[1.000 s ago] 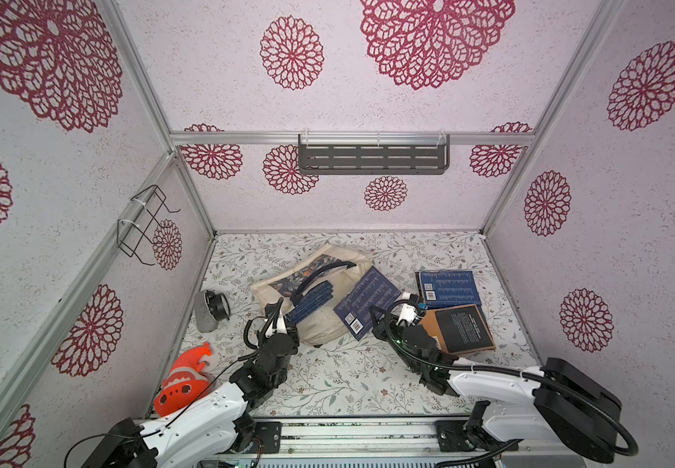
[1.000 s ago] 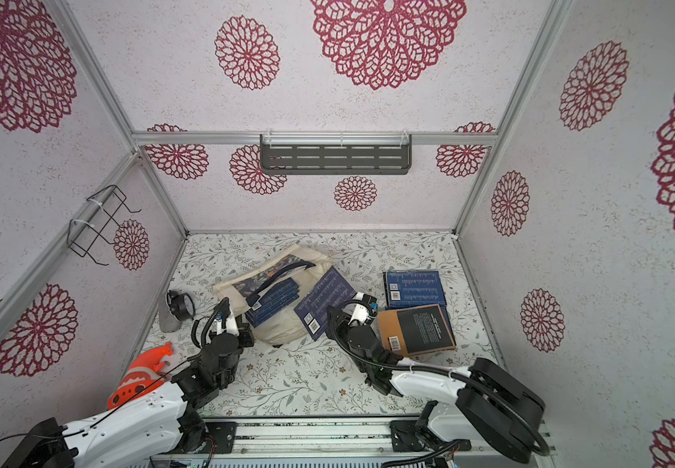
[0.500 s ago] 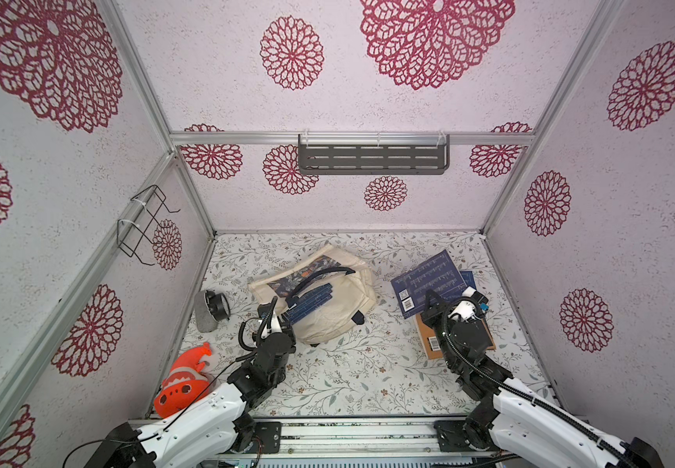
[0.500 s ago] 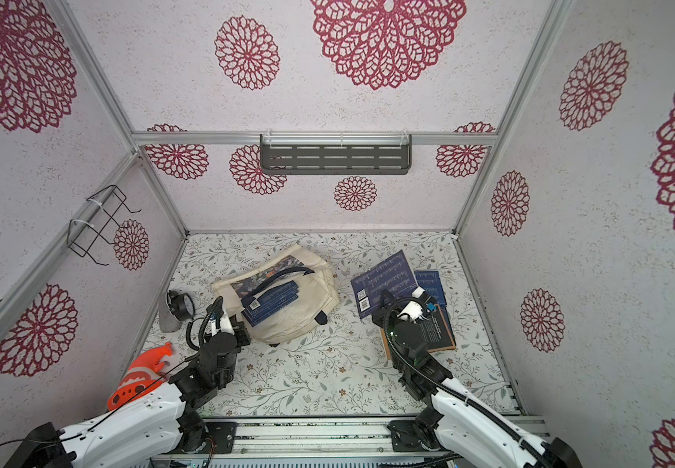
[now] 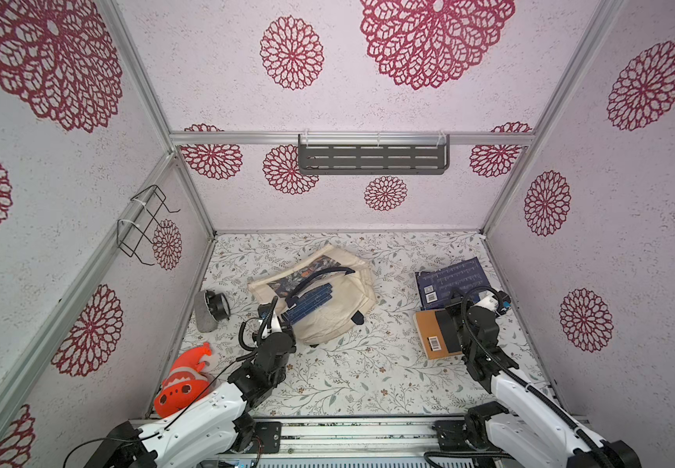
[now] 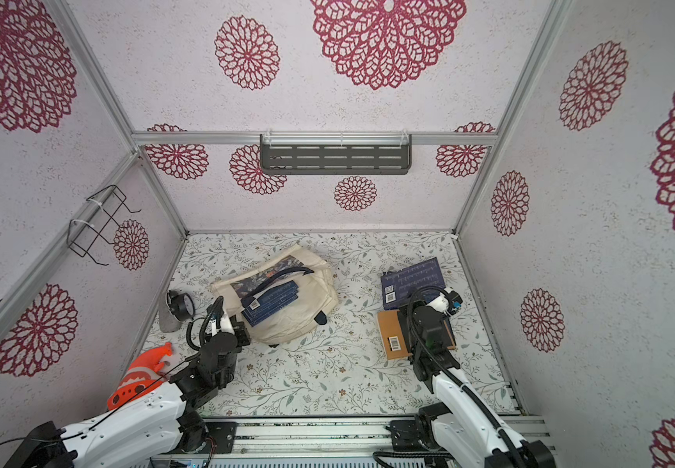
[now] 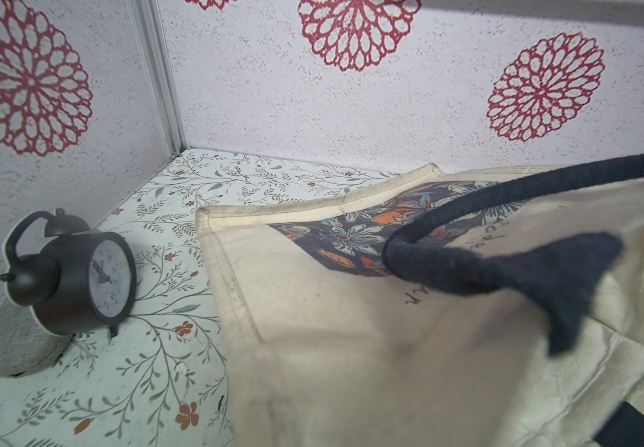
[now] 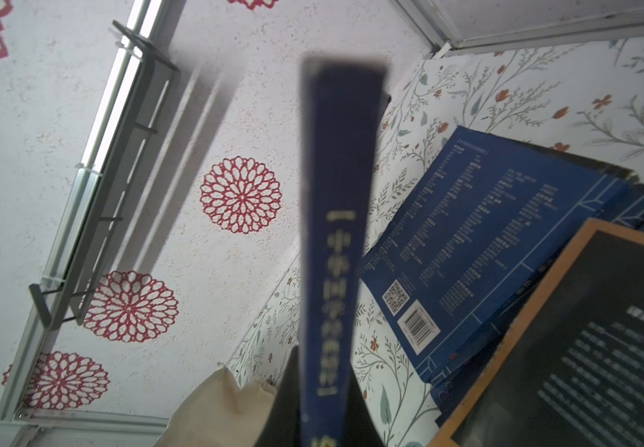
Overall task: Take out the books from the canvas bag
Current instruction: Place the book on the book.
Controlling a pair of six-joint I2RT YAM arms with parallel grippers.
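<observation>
Two end effectors to report, both clenched. Right end effector first: clamped on one edge of one dark-blue book, spine-on to the wrist view, hanging over the unloaded pile at the right side of the counter. Apparently not set down yet. Directly below: one blue book lying back cover up, barcode showing, with more blue edges peeking from under it, so possibly a second one there; cannot tell. Overlapping that, nearer the robot: one orange-edged book with a dark cover panel, partly hidden by the arm. Left end effector next: shut tight at the near-left corner of the canvas bag, touching it; probably pinning the fabric for the other arm, though no fingers visible in the wrist view, only cloth up close. One bag, lying flat left of mid-counter, floral panel up, one navy strap arching over the mouth. Inside the mouth, under that strap: one stack of dark-blue books, several thick, exact count unreadable. Progress call: partway. Out so far: two flat for sure, plus one in the air; left to do: place this one, then empty the stack. Off-task clutter: one black alarm clock propped on one grey pad left of the bag, one orange toy near the left arm's base.
</observation>
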